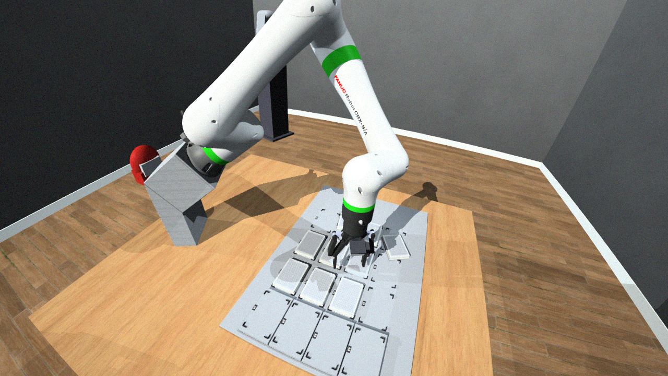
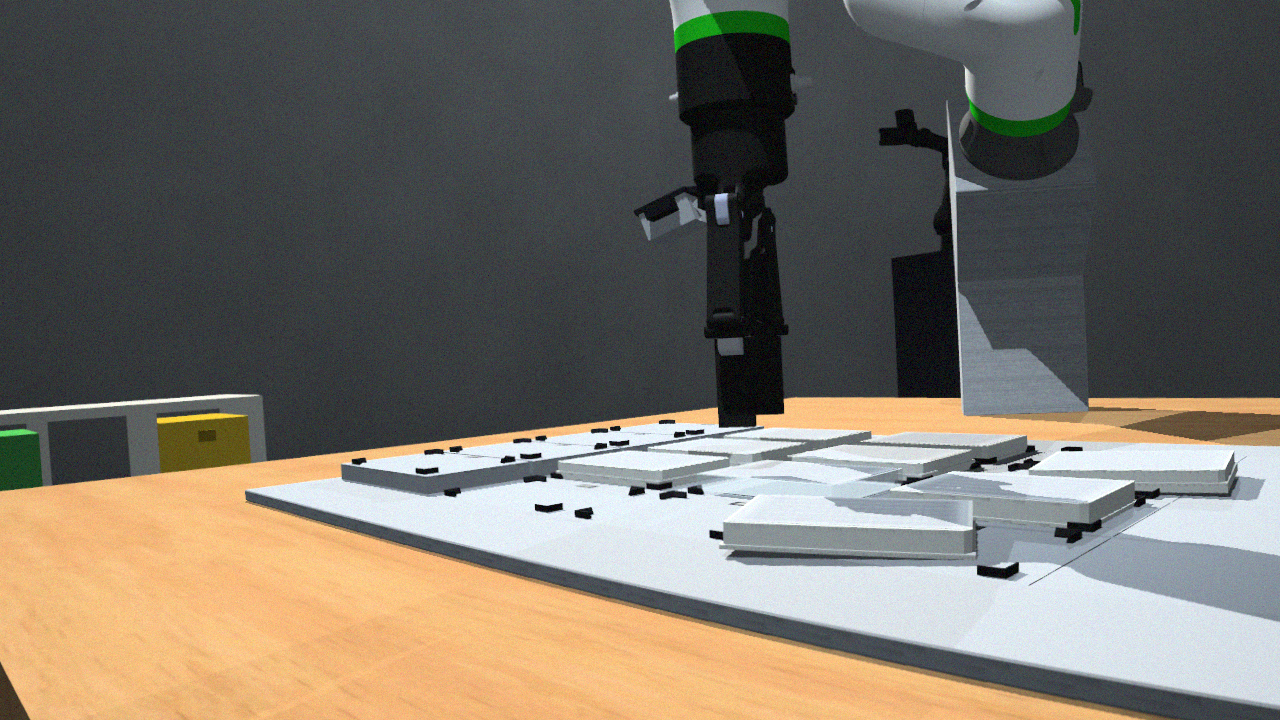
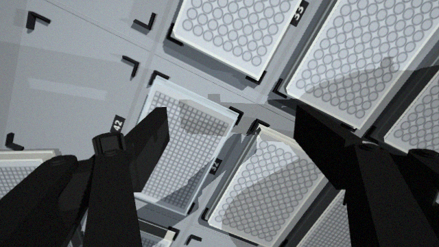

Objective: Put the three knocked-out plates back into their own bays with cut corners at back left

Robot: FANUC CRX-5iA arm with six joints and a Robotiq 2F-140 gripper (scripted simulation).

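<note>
My gripper [image 1: 349, 266] [image 2: 750, 413] [image 3: 231, 123] is open and empty, above the plates in bays 22 and 32. The sealed 384-well plate at bay 41 [image 1: 396, 246] [image 2: 845, 528] [image 3: 18, 175] lies skewed, out of line with its corner pieces. The plate at bay 21 [image 2: 1136, 465] looks shifted outward, with corner pieces exposed beside it; the arm mostly hides it in the top view. The 384-well plate in bay 32 [image 3: 188, 151] and the 96-well plates in bay 22 [image 3: 267, 189] and bay 33 [image 1: 346, 296] [image 3: 236, 34] look within their corners. Cut corners are hard to make out.
Plates in bay 13 [image 1: 291, 275], bay 23 [image 1: 317, 286] and bay 12 [image 1: 310, 244] surround the gripper's area. Column 4 is a raised strip [image 1: 298, 327] [image 2: 393, 474] with corner pieces. The arm's base stand [image 1: 179, 196] is at the left of the top view.
</note>
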